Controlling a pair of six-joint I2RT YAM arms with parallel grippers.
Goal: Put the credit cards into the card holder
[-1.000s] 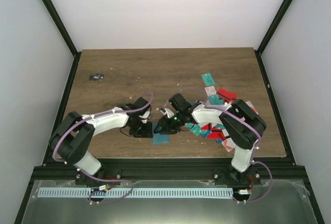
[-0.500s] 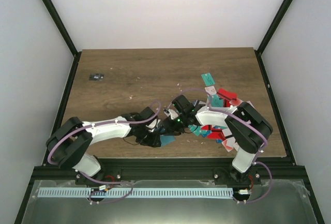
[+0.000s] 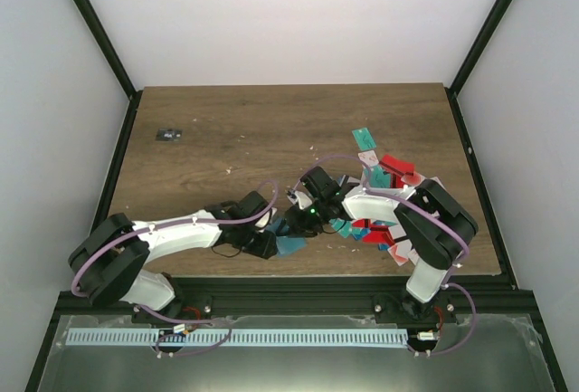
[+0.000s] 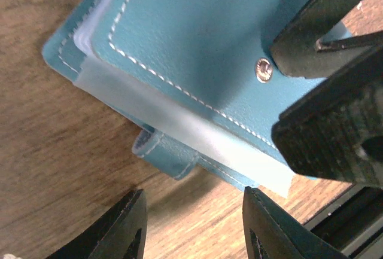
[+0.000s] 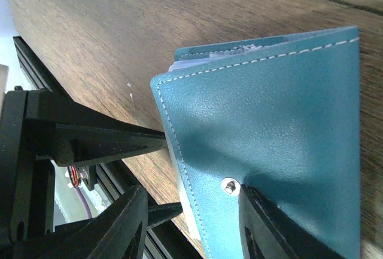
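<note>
At the lower centre of the top view, just by the near table (image 3: 271, 125) edge, lies the teal card holder (image 4: 197, 37), and both arms meet over it. The left gripper (image 4: 194, 228) stands half-open with only bare wood between its fingers. The holder lies just beyond its tips, towards the top of the left wrist view and not touching them. The holder's stitched edge runs from upper left to lower right in that view. Its frosted clear sleeves (image 4: 179, 128) and a small strap tab (image 4: 163, 150) face the left fingers, so those fingers look set to take that edge.

The right gripper (image 5: 188, 226) is nearer: it stands part-open too, with the holder's corner between its fingers. One finger lies against the cover beside the metal snap stud (image 5: 227, 185) (whether it presses down I cannot tell). It is not clamped on anything that shows.

The credit cards (image 3: 394, 167) lie well to the right of the holder in the top view, beside and partly under the right arm, so that arm is judged the one to fetch them.

There is one card holder and two grippers. The cards form one loose, overlapping pile of teal, red and pale ones, too tangled for a sure count, though clearly more than ten. One small black object (image 3: 168, 134) sits at the upper left of the table.
</note>
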